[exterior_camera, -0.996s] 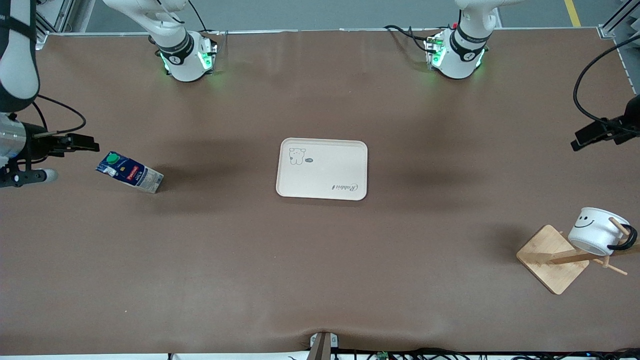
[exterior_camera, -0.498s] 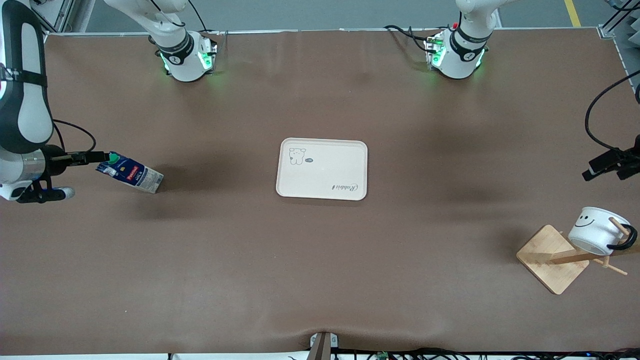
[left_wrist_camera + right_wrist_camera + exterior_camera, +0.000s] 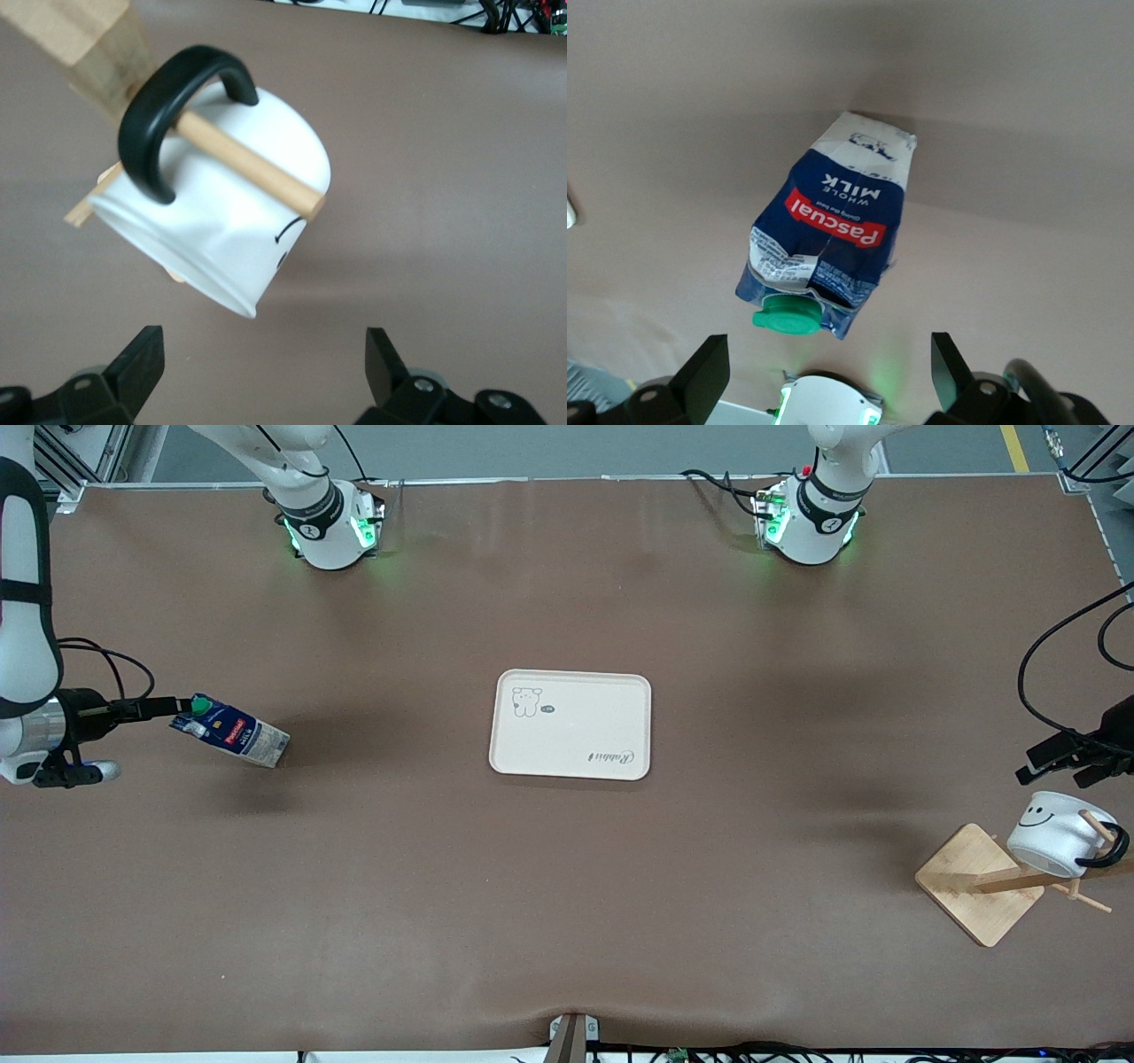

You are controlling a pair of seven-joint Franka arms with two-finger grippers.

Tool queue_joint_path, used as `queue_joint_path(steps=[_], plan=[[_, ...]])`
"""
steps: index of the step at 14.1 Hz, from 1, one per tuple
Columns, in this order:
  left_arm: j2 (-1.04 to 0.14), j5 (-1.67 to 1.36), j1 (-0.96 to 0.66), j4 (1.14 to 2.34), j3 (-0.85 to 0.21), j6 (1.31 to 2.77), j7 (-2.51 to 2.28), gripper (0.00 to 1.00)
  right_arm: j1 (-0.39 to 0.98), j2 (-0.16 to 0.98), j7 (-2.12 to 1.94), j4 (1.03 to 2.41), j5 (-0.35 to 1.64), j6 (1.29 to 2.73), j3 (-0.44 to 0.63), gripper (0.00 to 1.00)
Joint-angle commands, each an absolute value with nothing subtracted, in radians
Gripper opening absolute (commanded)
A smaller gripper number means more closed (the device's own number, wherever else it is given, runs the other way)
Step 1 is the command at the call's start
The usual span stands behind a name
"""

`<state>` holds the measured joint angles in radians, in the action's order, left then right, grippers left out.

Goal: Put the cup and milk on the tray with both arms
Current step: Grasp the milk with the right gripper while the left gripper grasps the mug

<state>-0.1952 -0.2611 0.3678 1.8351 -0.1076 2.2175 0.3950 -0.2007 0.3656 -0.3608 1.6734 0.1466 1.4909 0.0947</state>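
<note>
The milk (image 3: 232,732), a dark-blue carton with a green cap, is on the table at the right arm's end. My right gripper (image 3: 180,707) is open right at its cap. In the right wrist view the milk (image 3: 829,237) is just ahead of the open right gripper (image 3: 826,376), untouched. The cup (image 3: 1060,834) hangs by its black handle on a wooden peg at the left arm's end. My left gripper (image 3: 1056,760) is just above it. In the left wrist view the cup (image 3: 221,212) is ahead of the open left gripper (image 3: 263,365). The cream tray (image 3: 620,700) lies mid-table, holding nothing.
The peg belongs to a wooden stand with a square bamboo base (image 3: 977,883); the peg (image 3: 251,166) runs through the cup's handle. Both arm bases (image 3: 330,527) stand along the table edge farthest from the front camera. Cables hang by the left gripper.
The right gripper has come down and in to the milk's cap. The left gripper has moved down toward the cup. Milk, cup and tray have not moved.
</note>
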Motion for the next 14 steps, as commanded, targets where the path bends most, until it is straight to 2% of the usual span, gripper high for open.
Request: queue_joint_path(steps=[1, 4, 6, 14], plan=[[-0.238, -0.282, 0.365, 1.798, -0.117, 2.241, 0.416, 0.96, -0.201, 0.342, -0.265, 1.707, 0.193, 1.479, 0.08, 1.0], [-0.256, -0.281, 0.361, 1.789, -0.13, 2.281, 0.433, 0.79, -0.14, 0.319, 0.019, 1.739, 0.193, 1.492, 0.078, 1.0], [-0.27, -0.275, 0.362, 1.787, -0.146, 2.301, 0.437, 0.68, -0.13, 0.324, 0.154, 1.765, 0.176, 1.554, 0.081, 1.0], [-0.273, -0.252, 0.347, 1.778, -0.166, 2.295, 0.457, 0.17, -0.127, 0.322, 0.161, 1.845, 0.132, 1.667, 0.08, 1.0]])
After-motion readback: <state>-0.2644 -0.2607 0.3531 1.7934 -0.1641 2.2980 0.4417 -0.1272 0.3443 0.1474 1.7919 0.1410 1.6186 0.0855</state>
